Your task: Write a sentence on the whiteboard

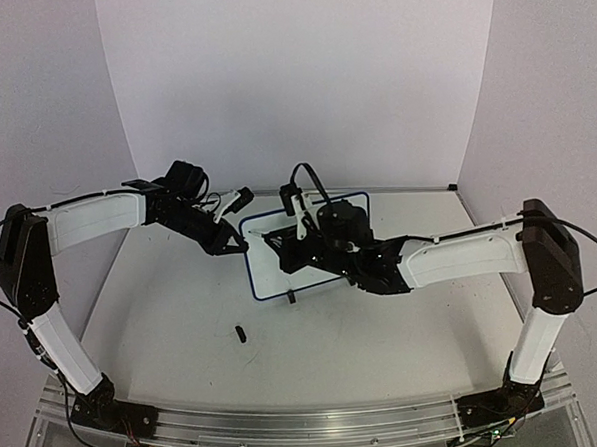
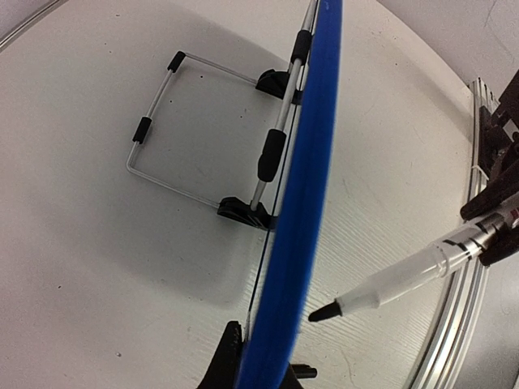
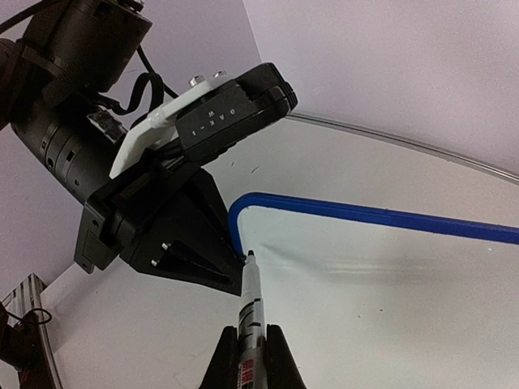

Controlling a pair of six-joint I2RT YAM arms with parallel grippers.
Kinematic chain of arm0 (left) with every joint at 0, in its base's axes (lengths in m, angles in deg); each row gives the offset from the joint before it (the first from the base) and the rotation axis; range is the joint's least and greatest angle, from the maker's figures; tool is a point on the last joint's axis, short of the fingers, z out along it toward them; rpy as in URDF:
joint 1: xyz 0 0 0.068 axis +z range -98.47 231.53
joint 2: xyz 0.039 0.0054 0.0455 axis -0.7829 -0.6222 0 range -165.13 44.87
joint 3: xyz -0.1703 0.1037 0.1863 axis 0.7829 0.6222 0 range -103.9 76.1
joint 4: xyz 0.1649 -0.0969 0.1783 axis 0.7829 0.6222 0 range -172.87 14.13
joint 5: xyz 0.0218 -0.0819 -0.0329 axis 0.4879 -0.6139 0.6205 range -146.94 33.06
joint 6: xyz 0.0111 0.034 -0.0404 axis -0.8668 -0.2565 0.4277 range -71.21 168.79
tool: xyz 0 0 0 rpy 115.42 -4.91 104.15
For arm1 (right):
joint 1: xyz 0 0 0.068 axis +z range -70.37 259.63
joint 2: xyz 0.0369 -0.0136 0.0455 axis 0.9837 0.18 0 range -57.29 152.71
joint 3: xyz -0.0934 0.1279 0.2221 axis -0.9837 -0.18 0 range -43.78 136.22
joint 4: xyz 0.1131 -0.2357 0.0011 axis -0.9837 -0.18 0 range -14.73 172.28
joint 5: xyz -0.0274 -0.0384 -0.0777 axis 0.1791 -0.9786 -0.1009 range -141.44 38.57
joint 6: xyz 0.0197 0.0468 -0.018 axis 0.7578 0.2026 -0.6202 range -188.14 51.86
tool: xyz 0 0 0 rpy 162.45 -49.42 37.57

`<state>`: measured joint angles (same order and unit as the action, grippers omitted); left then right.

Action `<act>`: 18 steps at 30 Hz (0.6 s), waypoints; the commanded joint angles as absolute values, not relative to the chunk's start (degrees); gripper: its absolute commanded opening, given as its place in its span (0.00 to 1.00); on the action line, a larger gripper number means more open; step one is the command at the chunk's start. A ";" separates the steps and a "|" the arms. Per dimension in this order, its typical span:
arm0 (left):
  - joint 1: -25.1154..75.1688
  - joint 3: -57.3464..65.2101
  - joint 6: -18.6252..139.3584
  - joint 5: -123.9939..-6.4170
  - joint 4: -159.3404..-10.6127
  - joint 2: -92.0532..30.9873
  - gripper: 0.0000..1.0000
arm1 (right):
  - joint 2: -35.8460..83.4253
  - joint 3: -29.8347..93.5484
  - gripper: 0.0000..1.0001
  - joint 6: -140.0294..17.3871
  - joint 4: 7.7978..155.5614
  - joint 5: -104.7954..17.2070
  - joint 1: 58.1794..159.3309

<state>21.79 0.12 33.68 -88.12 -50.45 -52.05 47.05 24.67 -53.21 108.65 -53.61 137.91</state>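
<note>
**Clamping the board, poising the marker**

Top view: Standing the whiteboard (image 1: 266,280) on the table (image 1: 183,320) around its middle, somewhat toward the far edge, with the face tilted up toward the arms. Clamping its left rim with the left gripper (image 1: 242,244), jaws closed on the blue edge. Reaching the right gripper (image 1: 280,244) over the upper left part of the board; not possible from here to make out what is sitting between its fingers. Lying on the table closer to the near edge, well apart from the board: a small dark object (image 1: 241,335).

Left wrist view: Looking along the blue rim edge-on, with the left fingers pinching it at the bottom of the frame. Resting on the table behind the board: the wire stand (image 2: 143,128) and two black clip feet (image 2: 239,209). Pointing an uncapped marker (image 2: 405,279) at the face side, black tip just beside the rim; cannot tell whether tip and face are touching. Running along the table's near edge: an aluminium rail (image 2: 454,340).

Right wrist view: Gripping the marker's barrel between the closed right fingers, tip pointing away. Sitting just inside the board's rounded upper left corner, close beside the left gripper's black body.
</note>
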 commanded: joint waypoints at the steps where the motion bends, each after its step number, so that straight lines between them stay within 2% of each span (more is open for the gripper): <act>1: 21.73 0.24 32.92 -87.27 -50.99 -52.24 0.00 | 48.75 28.24 0.00 -54.22 110.55 -54.50 138.26; 18: 21.75 0.25 32.60 -87.01 -50.88 -51.96 0.00 | 47.80 26.90 0.00 -52.82 110.25 -65.80 138.26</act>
